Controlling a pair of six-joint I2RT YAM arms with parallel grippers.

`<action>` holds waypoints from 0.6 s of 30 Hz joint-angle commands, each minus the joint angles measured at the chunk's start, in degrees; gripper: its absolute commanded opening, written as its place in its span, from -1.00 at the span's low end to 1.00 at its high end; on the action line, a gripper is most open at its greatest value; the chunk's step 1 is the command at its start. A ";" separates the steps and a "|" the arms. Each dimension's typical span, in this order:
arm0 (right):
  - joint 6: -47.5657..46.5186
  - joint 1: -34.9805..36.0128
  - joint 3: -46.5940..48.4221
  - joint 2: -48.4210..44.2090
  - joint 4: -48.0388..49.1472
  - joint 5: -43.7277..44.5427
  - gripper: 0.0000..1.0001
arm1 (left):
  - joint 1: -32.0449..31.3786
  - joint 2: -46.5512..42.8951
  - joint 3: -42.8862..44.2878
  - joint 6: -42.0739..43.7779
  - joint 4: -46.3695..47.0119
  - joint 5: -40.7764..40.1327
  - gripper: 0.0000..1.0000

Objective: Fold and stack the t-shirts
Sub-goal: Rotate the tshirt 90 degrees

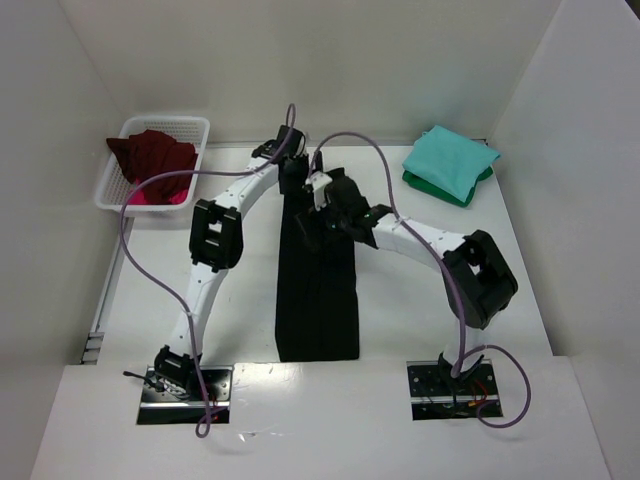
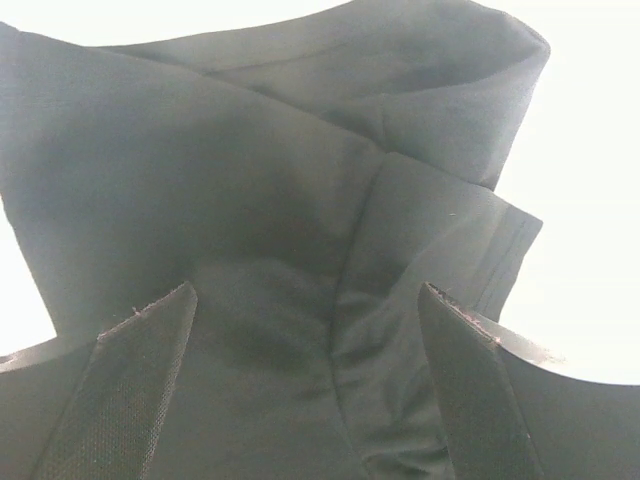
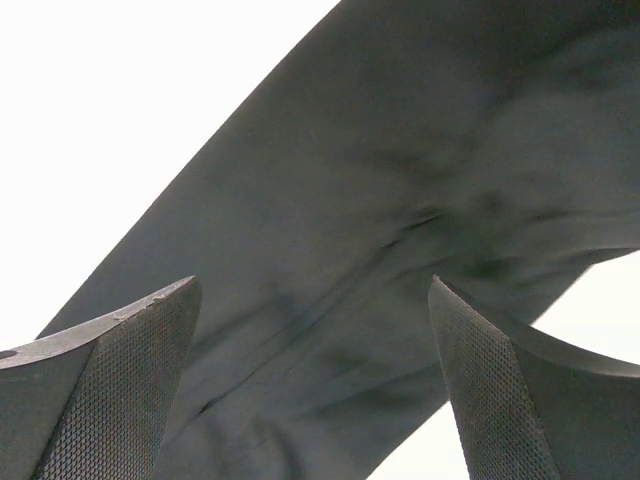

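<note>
Cloth first: the black t-shirt [image 1: 318, 300] lies folded into a narrow strip in the middle of the bench [image 1: 420, 310]. Its long axis runs from the lower centre of the overhead frame straight up toward the upper centre. The near end sits square between my two bases, and the far end is bunched under my wrists.

My left claw [image 2: 308, 300] hangs over that far end with its jaws spread wide and nothing clamped. Black fabric fills the gap below them, but I cannot tell whether the fingertips touch it. My right claw [image 3: 312, 290] is just beside it, also gaping wide and holding nothing, with the same black cloth under it.

Up close, the shirt shows overlapping layers, a stitched hem at the right of the left wrist view, and soft creases in the right wrist view.

A teal shirt [image 1: 450, 155] rests folded on a dark green shirt [image 1: 462, 192] at the upper right. A maroon shirt [image 1: 150, 155] and a pink shirt [image 1: 150, 198] sit in the white basket [image 1: 165, 124] at the upper left.
</note>
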 commanded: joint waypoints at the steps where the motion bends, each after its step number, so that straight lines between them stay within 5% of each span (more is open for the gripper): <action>1: 3.50 -3.10 7.45 1.42 1.99 5.43 0.99 | 4.20 -12.94 -6.71 -0.60 3.77 -2.19 0.98; 4: 4.89 -5.11 12.50 5.09 0.86 5.23 0.99 | 6.56 -23.37 -15.03 -0.60 9.53 -2.19 0.98; 10: 5.42 -6.18 21.99 14.41 -2.65 4.38 0.99 | 7.27 -33.39 -20.03 3.35 6.03 -2.81 0.98; 18: 9.27 -7.23 30.60 25.46 -6.17 7.91 0.99 | 7.27 -48.58 -41.94 2.30 8.67 -2.19 0.98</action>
